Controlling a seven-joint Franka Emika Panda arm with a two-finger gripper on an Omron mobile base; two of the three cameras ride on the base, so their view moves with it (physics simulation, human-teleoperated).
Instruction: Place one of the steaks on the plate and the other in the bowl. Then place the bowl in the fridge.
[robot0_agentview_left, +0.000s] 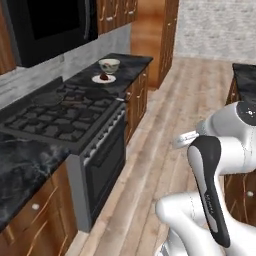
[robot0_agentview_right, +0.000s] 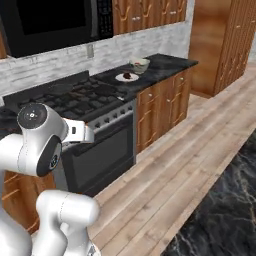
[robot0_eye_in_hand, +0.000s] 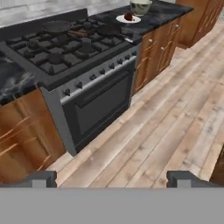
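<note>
Left side of the hand view: stove (robot0_eye_in_hand: 65, 48) with a dark pan (robot0_eye_in_hand: 56, 26) on a back burner, oven door below. Further right, up in the upper middle of that frame: white plate (robot0_eye_in_hand: 128, 19) on the dark worktop (robot0_eye_in_hand: 164, 11) with a dark red steak (robot0_eye_in_hand: 128, 16) already on it, and the pale bowl (robot0_eye_in_hand: 141, 6) touching or just beside it, cut off by the top edge. Claw (robot0_eye_in_hand: 112, 178) sitting at bottom centre, tips spread wide, pinching nothing. So bowl lies well apart, up and slightly right of the claw, past the stove. Can't see inside the bowl, so no telling if the second steak is in there. Too small in the base views too.
</note>
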